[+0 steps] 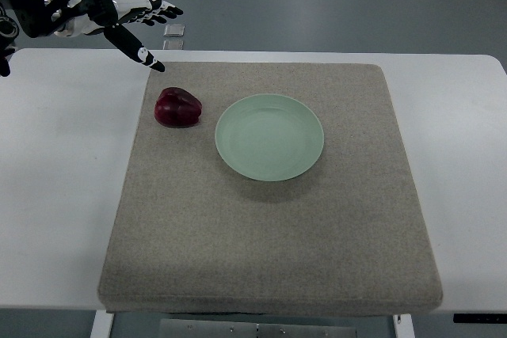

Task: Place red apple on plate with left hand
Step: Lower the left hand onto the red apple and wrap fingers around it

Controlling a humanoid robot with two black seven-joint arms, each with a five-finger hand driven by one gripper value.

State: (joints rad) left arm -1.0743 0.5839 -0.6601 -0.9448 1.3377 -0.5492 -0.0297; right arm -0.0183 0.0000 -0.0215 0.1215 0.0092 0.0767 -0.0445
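Red apple point(177, 108) lies beside plate point(269, 137); left hand point(95, 5) partly cropped.

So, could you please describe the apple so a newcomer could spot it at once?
A grey mat covers the white table. On it sits a pale green plate; just left of that, not touching, lies the red apple, the only dark red thing there.
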